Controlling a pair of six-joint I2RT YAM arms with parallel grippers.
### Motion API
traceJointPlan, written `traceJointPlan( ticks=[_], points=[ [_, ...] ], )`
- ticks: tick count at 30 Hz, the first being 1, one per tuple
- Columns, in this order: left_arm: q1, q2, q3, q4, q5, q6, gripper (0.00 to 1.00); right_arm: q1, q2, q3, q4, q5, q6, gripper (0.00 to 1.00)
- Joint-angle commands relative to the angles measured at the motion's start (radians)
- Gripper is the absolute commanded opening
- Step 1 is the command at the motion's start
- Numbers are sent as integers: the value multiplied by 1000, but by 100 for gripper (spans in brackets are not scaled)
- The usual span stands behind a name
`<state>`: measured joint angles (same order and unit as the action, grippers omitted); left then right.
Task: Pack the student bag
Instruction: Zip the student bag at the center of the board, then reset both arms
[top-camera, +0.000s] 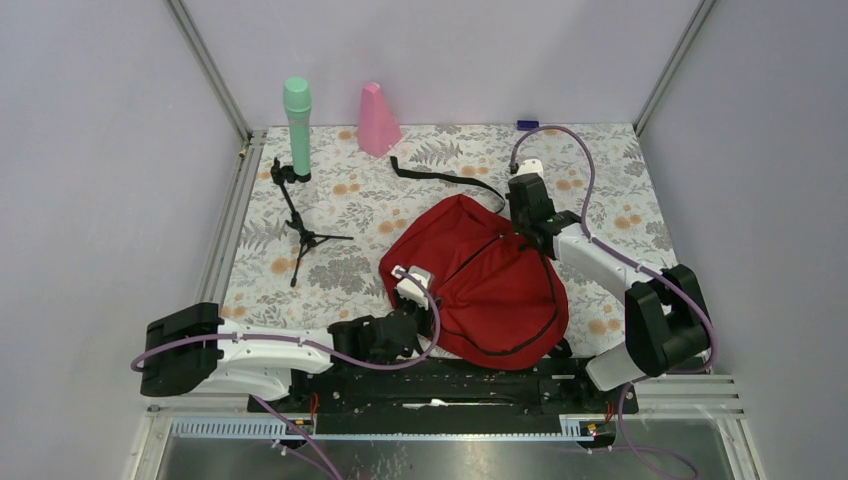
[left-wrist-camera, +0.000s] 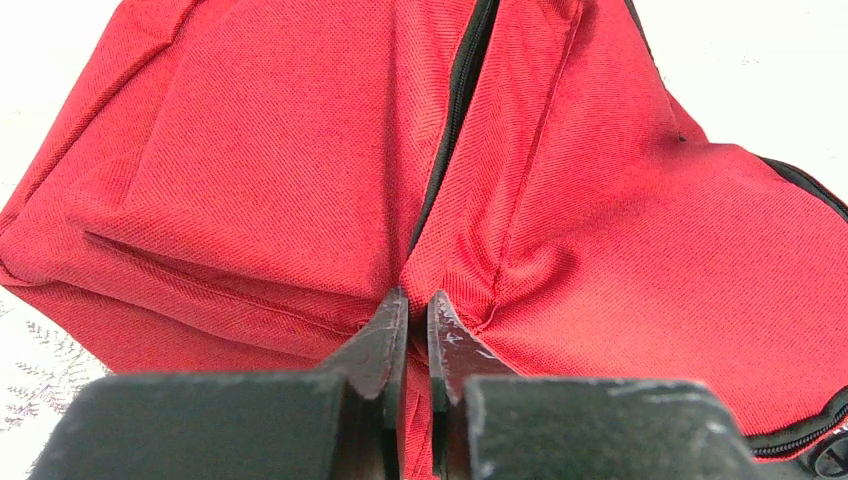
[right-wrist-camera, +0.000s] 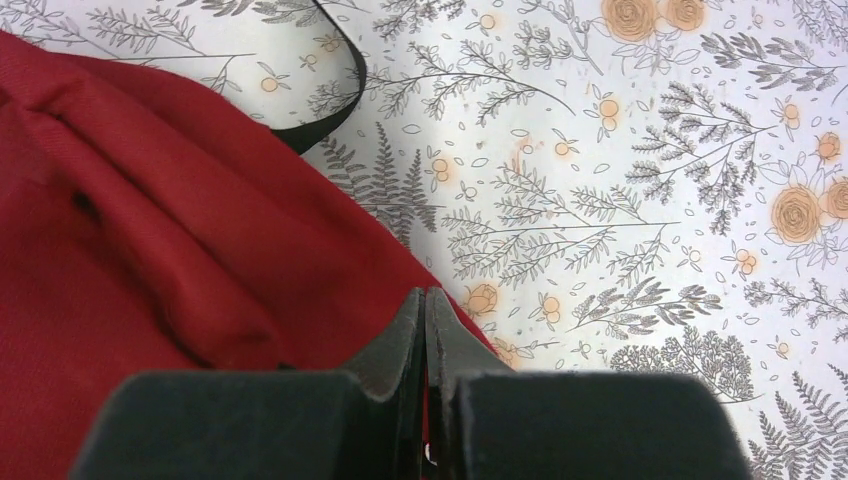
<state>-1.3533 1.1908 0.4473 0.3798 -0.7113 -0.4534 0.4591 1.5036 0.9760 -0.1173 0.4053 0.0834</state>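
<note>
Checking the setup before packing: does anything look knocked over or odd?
The small black tripod seems to stand on its legs left of the student bag, while the green cylinder and pink cone stand upright. Nothing looks spilled.

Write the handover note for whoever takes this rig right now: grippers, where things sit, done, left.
Left gripper: shut, pinching the student bag fabric beside its zipper, at the near-left edge.
Right gripper: shut on the bag's far-right edge.
Bag: lying mid-table, between both arms.
Green cylinder, pink cone, black tripod: out on the table's far and left side, apart from the bag.
Done: bag gripped at two points.
Left: open it and load the items; no opening shows yet.
</note>
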Motion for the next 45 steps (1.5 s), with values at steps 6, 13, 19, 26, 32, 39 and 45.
traceJointPlan(
  ticks=[6,13,19,26,32,39,45],
  points=[
    [30,-77,135,-161,23,97,29,-14,-129,50,0,-20,-45,0],
    [201,-143,226,-277,277,26,99,-104,-270,62,-110,-216,6,69],
    [381,-210,263,-426,398,-72,99,-244,-351,20,-150,-416,96,79],
    [765,-386,284,-602,578,-224,99,-502,-550,-85,-152,-591,211,81],
    [1093,-380,491,-849,827,-170,99,-602,-742,-83,-214,-533,207,83],
    [1137,-384,744,-1064,541,93,99,-603,-980,-115,-147,-415,110,84],
    [1138,-567,582,-920,393,240,99,-603,-1214,-353,89,-375,61,86]
  ],
)
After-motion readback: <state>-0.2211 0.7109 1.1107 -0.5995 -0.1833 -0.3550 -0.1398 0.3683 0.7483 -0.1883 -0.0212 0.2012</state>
